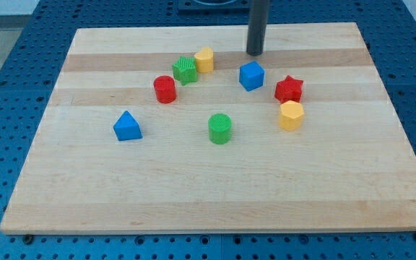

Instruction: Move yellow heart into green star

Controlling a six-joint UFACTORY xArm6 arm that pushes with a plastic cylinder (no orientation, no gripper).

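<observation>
The yellow heart [205,59] sits near the view's top, left of centre, touching the green star [185,70] just to its lower left. My tip [256,53] rests on the board to the right of the yellow heart, apart from it, and just above the blue cube [251,75].
A red cylinder [165,89] lies below-left of the green star. A blue triangle [127,126] is at the left. A green cylinder [220,128] is at the centre. A red star [289,89] and a yellow hexagon [291,115] are at the right. The wooden board [208,195] lies on a blue perforated table.
</observation>
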